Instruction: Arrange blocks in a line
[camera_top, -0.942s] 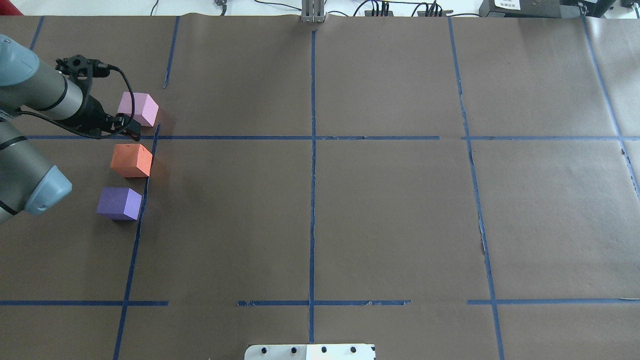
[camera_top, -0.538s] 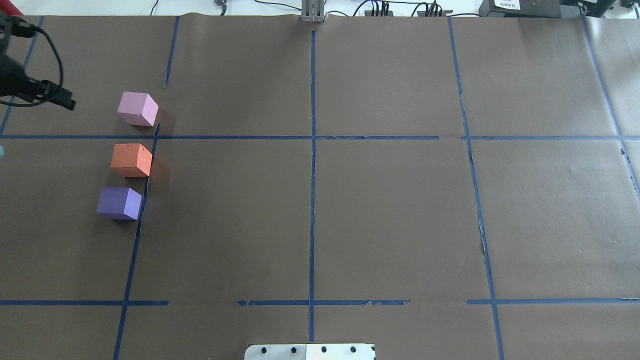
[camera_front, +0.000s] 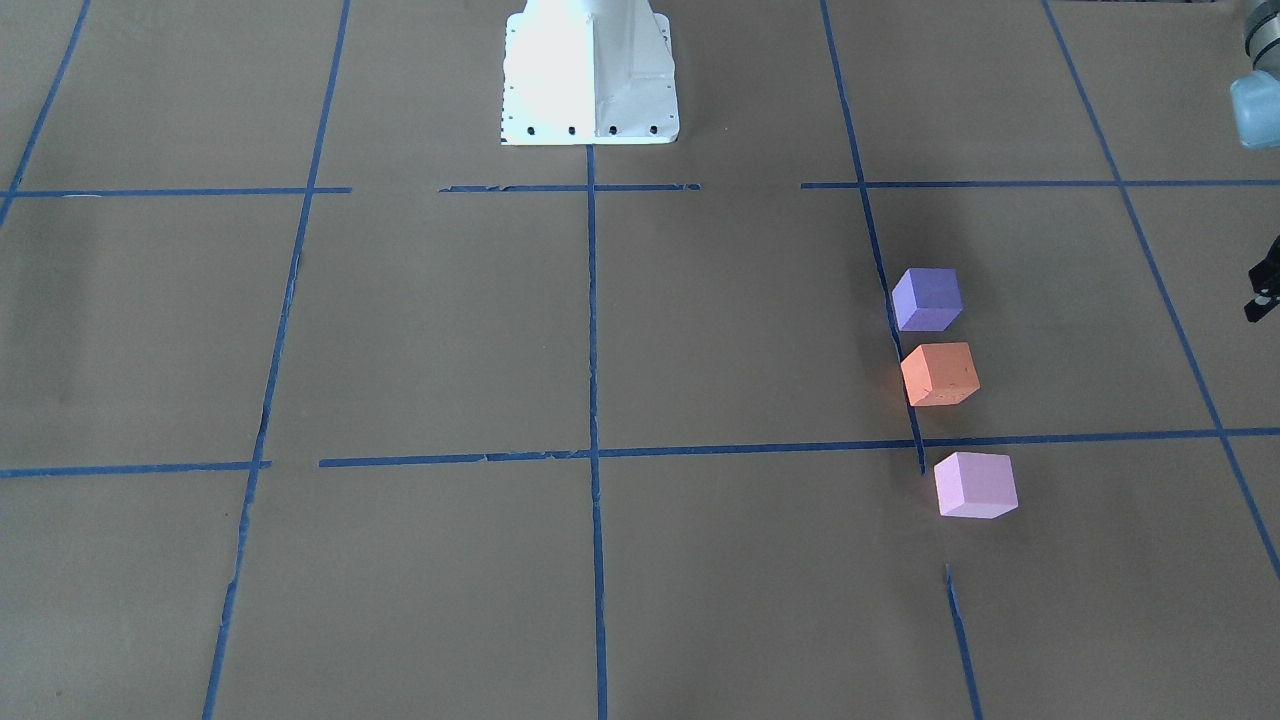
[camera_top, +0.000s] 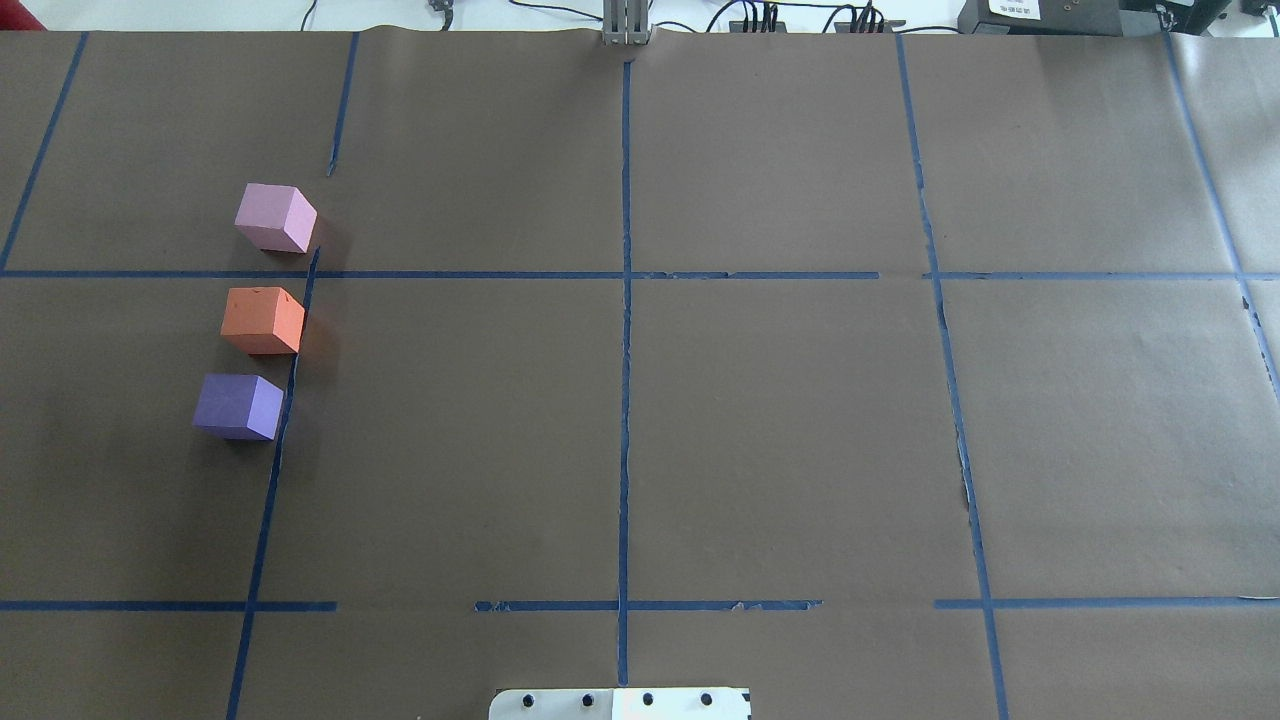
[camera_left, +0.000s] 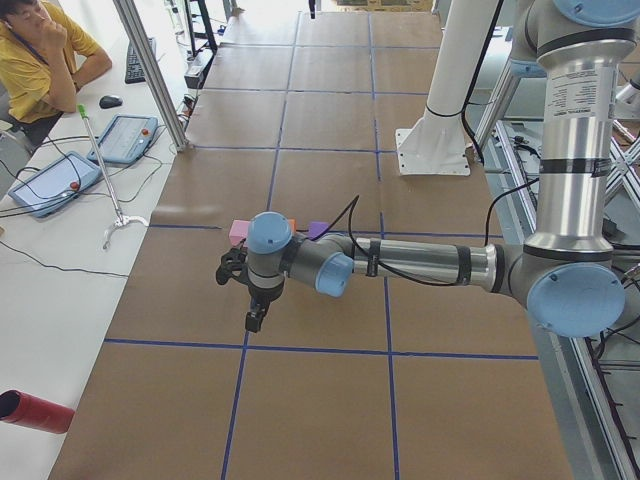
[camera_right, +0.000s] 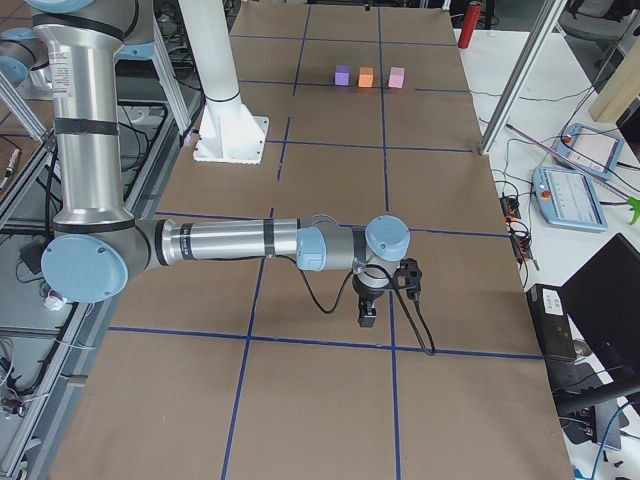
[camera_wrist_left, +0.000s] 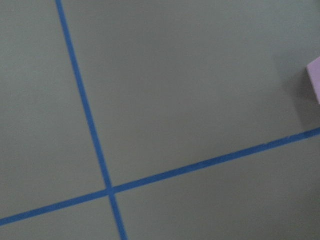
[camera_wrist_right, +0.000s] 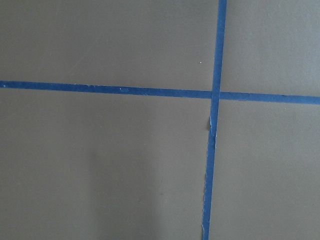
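Note:
Three blocks stand in a slightly slanted row beside a blue tape line on the table's left side. They are the pink-lilac block (camera_top: 276, 217) farthest, the orange block (camera_top: 263, 320) in the middle and the purple block (camera_top: 238, 406) nearest the robot. The front view shows them as purple (camera_front: 927, 298), orange (camera_front: 940, 374) and pink (camera_front: 975, 484). My left gripper (camera_left: 256, 320) hangs over the table's left end, away from the blocks, and I cannot tell if it is open. A pink corner (camera_wrist_left: 315, 80) shows in its wrist view. My right gripper (camera_right: 367, 315) hangs over the table's right end, state unclear.
The white robot base (camera_front: 588, 70) stands at the table's near middle edge. Blue tape lines grid the brown paper. A red cylinder (camera_left: 35, 412) lies beyond the table's far edge, toward the left. An operator (camera_left: 30, 60) sits beyond the far side, next to tablets (camera_left: 125, 138).
My left arm has drawn back from beside the pink block, leftward and out of the overhead view. The three blocks have not moved.

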